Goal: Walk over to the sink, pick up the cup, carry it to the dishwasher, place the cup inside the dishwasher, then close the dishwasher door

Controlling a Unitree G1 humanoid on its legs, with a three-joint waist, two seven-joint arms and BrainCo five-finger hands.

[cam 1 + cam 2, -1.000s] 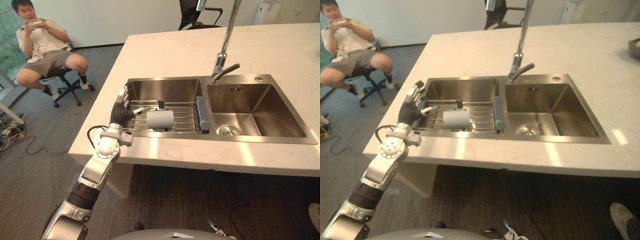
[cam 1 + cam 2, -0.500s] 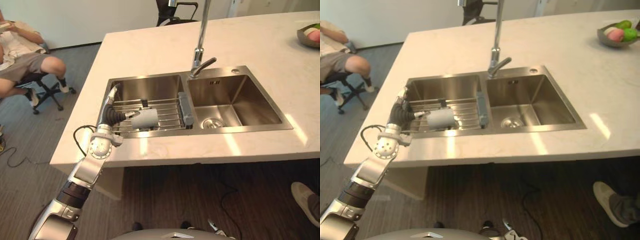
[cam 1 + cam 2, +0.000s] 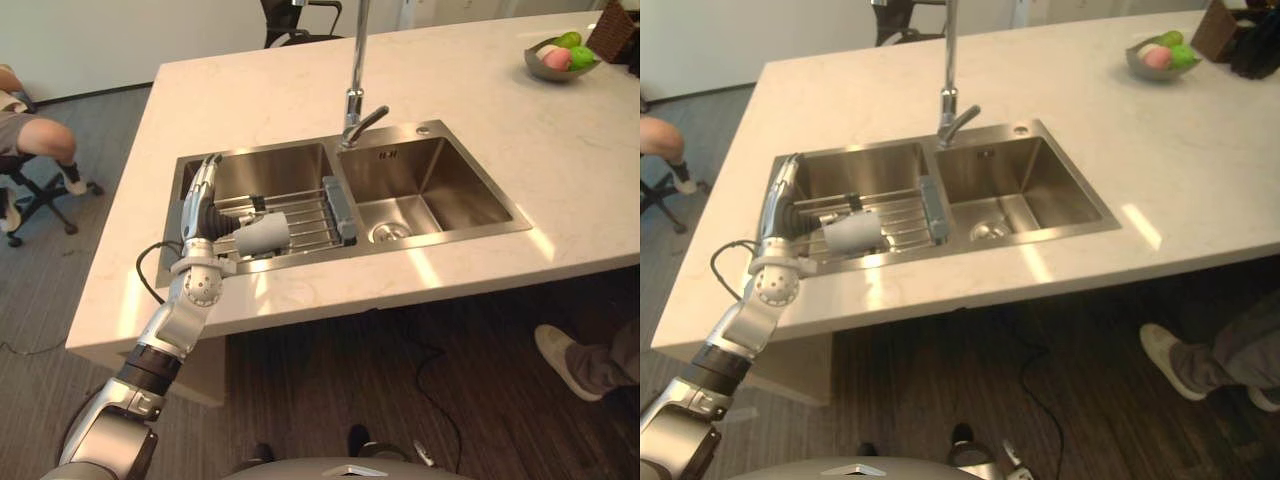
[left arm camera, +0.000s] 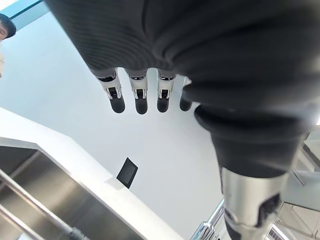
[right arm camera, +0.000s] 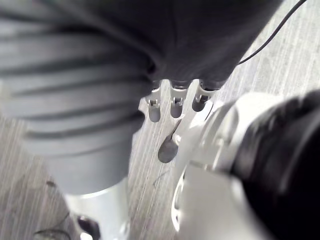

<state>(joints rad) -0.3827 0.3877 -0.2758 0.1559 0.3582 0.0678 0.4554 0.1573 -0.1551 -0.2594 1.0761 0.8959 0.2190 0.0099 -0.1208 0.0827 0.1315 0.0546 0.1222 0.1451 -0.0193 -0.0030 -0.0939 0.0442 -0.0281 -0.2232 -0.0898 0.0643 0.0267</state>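
Observation:
A pale grey cup (image 3: 262, 234) lies on its side on a wire rack (image 3: 308, 214) across the left basin of a steel double sink (image 3: 455, 232). My left hand (image 3: 201, 218) stands just left of the cup, over the sink's left rim. It is open, its fingers (image 4: 140, 97) straight and pointing away from me, and its thumb reaches to the cup's near end. The cup (image 3: 852, 232) is not enclosed by the hand. My right hand (image 5: 172, 104) hangs low over the floor with relaxed, straight fingers and holds nothing.
The sink sits in a pale stone counter (image 3: 300, 290). A tall faucet (image 3: 356, 70) rises between the basins. A fruit bowl (image 3: 558, 56) stands at the counter's far right. One person sits far left (image 3: 25, 140). Another person's leg and shoe (image 3: 575, 362) show at the right.
The whole picture has shifted, so the camera has moved. My left hand has turned upright and come close beside the cup, thumb now at its end. The cup lies where it was.

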